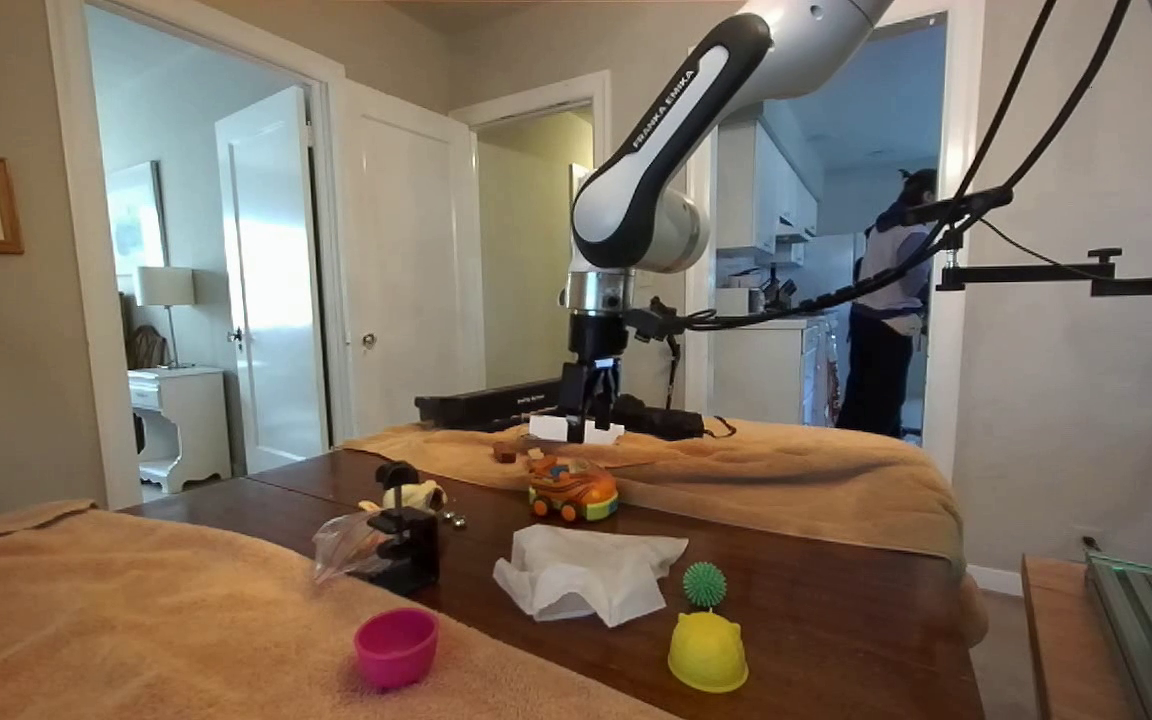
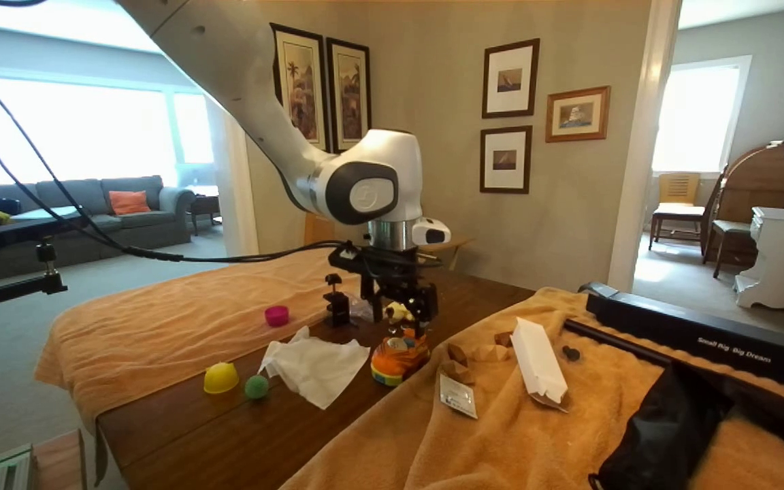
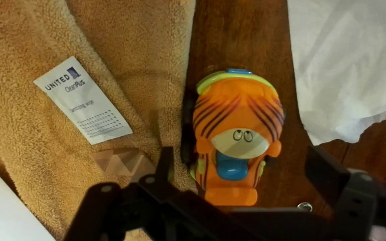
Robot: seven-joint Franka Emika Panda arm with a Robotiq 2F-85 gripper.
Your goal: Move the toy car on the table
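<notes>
Gripper: jaws were spread wide, nothing was clasped; it was held above the toy car.

Toy car, orange, striped: it was set upright on the table, ungripped. Its rounded shell was judged slippery, so too high a pinch could be lost; being wheeled, it could be rolled away were one flank touched first.

Tan towel: it was laid just beside one flank of the toy car; contact could not be told. Its edge could be pinched along with the toy car, since one jaw was poised on that side.

Faceted brown block: it was set on the towel, near that flank; a jaw lowered there could be obstructed.

White sheet: it was spread near the toy car's opposite flank, apart from it, and could be dragged by a low carry.
</notes>
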